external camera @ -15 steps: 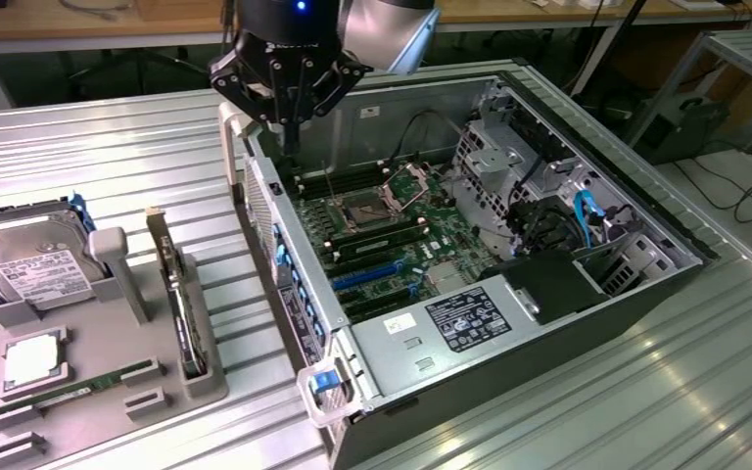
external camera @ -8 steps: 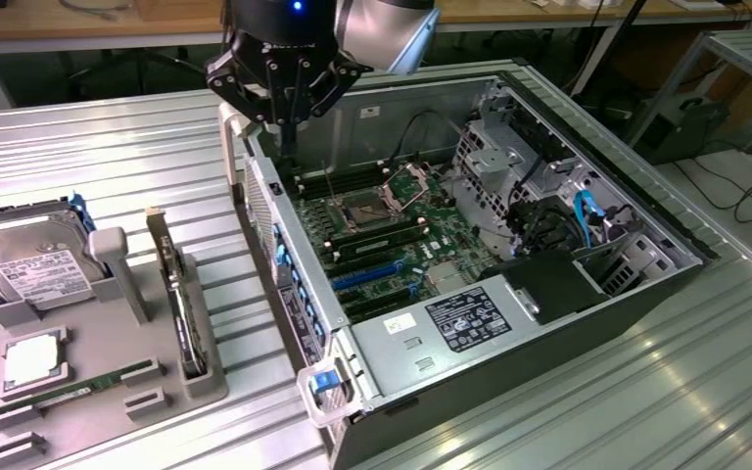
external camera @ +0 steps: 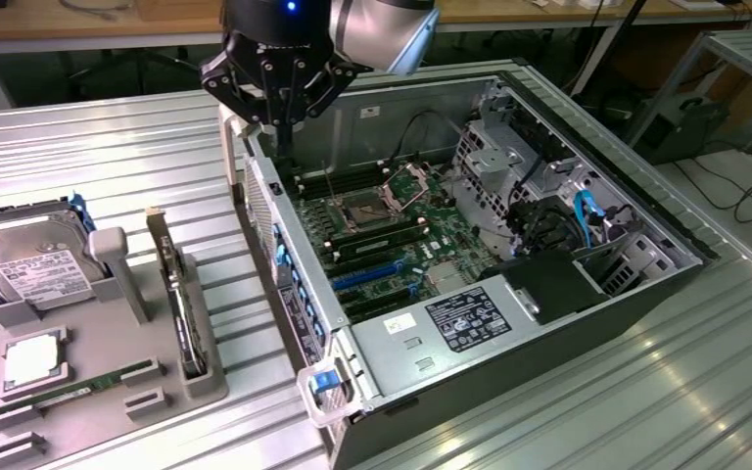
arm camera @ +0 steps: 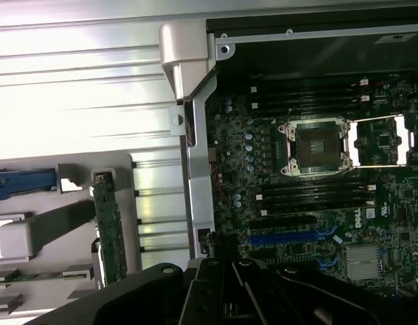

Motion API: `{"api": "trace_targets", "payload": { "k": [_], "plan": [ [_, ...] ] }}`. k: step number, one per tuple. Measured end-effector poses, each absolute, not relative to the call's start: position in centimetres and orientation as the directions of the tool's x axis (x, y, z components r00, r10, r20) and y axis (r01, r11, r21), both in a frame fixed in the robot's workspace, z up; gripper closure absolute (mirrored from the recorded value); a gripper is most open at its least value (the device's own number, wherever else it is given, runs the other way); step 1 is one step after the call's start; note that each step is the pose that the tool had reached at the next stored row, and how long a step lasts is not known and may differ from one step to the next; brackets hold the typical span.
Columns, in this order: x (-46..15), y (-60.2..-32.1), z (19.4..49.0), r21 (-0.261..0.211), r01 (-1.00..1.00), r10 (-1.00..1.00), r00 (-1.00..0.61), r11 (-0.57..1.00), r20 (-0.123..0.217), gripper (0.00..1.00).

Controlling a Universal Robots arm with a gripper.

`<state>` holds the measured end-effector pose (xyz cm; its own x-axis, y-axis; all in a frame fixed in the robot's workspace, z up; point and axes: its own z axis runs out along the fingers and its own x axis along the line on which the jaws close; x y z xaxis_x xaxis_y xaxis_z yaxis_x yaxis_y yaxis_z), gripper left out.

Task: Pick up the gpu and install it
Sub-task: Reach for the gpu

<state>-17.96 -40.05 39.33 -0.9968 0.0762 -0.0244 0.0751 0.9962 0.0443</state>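
- The robot arm's gripper [external camera: 278,122] hangs over the back wall of an open computer case [external camera: 586,323], which lies on its side across the middle of the slatted metal bench [external camera: 115,157].
- Its dark fingers are clenched to a point, and as far as can be made out from this angle there is nothing between them.
- The gpu [external camera: 177,294], a thin green card, stands on its edge in a slot of a grey holder [external camera: 115,392] near the bench's front corner at the exterior view's left. It sits along the holder's side nearest the case and well apart from the gripper.
- In the same holder, a hard drive [external camera: 23,259] leans upright towards the bench's edge and a narrow memory stick [external camera: 82,387] stands on its long edge near the front.
- Inside the case the motherboard [external camera: 390,245] lies bare, its blue card slots uncovered.
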Motion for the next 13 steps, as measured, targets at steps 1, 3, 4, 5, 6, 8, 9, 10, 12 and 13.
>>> {"api": "trace_targets", "payload": {
  "k": [1, 3, 4, 5, 6, 8, 9, 10, 12, 13],
  "plan": [
    [-18.01, -40.06, 39.33, 0.044, 0.075, 0.076, -0.997, 0.996, -0.025, 0.89],
    [-18.10, -40.06, 39.33, 0.044, 0.075, 0.076, -0.997, 0.996, -0.024, 0.89],
    [-18.15, -40.06, 39.33, 0.044, 0.075, 0.076, -0.997, 0.996, -0.024, 0.89],
    [-18.19, -40.06, 39.33, 0.044, 0.075, 0.076, -0.997, 0.996, -0.024, 0.89],
    [-18.24, -40.06, 39.33, 0.044, 0.075, 0.076, -0.997, 0.996, -0.024, 0.89],
    [-18.33, -40.07, 39.33, 0.044, 0.075, 0.076, -0.997, 0.996, -0.024, 0.89],
    [-18.37, -40.07, 39.33, 0.044, 0.075, 0.076, -0.997, 0.996, -0.024, 0.89],
    [-18.41, -40.07, 39.33, 0.044, 0.075, 0.076, -0.997, 0.996, -0.024, 0.89],
    [-18.50, -40.07, 39.33, 0.044, 0.075, 0.076, -0.997, 0.996, -0.024, 0.89],
    [-18.55, -40.08, 39.33, 0.044, 0.075, 0.076, -0.997, 0.996, -0.024, 0.89]
  ]
}}
